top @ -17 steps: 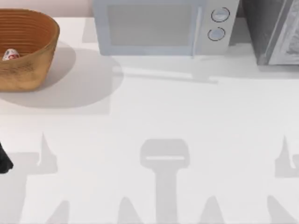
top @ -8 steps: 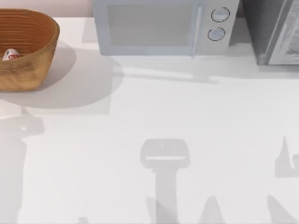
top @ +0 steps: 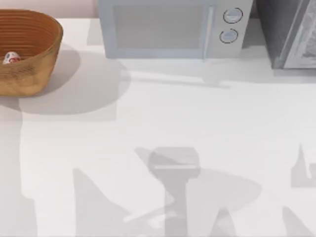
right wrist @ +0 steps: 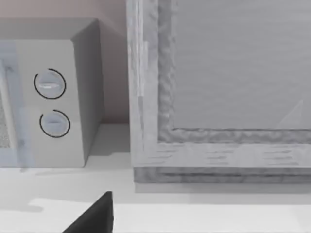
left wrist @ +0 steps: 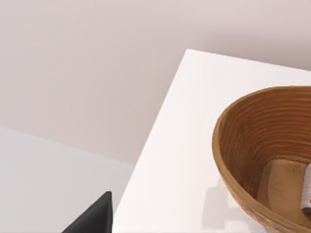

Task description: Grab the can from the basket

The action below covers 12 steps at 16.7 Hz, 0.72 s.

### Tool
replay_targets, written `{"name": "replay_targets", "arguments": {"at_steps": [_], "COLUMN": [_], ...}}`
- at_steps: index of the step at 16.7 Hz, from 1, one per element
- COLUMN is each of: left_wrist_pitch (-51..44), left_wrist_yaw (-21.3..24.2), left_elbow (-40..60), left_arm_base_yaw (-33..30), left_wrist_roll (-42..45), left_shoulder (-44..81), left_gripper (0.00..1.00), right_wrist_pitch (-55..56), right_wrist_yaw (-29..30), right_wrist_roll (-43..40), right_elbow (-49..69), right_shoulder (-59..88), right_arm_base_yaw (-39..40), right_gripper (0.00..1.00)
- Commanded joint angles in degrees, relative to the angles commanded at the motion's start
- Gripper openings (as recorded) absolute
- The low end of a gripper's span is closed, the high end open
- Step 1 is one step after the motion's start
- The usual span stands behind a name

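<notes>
In the top view the near half of the white table point(top: 163, 123) is crossed by grey shadows. Farther back, at the far left corner, the basket point(top: 24, 52) stands upright on the tabletop, its left part cut by the picture's edge. The can point(top: 11, 58) lies inside it, low against the ribbed inner wall on the left side, its red patch facing up. To the right of the basket and well apart from it, a microwave point(top: 170, 28) stands along the back edge with two round dials on its right side, and a grey metal cabinet point(top: 289, 32) fills the far right corner. In the left wrist view a dark piece of the left gripper point(left wrist: 95, 218) sits at the frame's edge, off the table's side, with the basket point(left wrist: 252, 141) ahead and a sliver of the can point(left wrist: 307, 189) on its floor; whether this gripper is released or clenched I cannot tell. In the right wrist view a dark piece of the right gripper point(right wrist: 95, 216) faces the microwave point(right wrist: 53, 97) and cabinet point(right wrist: 218, 87); its grip I cannot tell either.
</notes>
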Motion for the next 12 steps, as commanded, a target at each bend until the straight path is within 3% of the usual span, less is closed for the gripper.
{"name": "replay_targets", "arguments": {"at_steps": [7,12], "left_wrist_pitch": [-22.0,-34.0], "left_wrist_yaw": [2.7,6.6], "left_elbow": [38.8,59.0], "left_arm_base_yaw": [0.2,-2.4], "left_wrist_roll": [1.8,3.5], "left_shoulder": [38.0,60.1], "left_gripper": [1.00,1.00], "right_wrist_pitch": [0.0,0.0], "right_wrist_yaw": [0.0,0.0], "right_wrist_roll": [0.0,0.0], "right_elbow": [0.0,0.0], "right_shoulder": [0.0,0.0], "right_arm_base_yaw": [0.0,0.0], "right_gripper": [1.00,1.00]}}
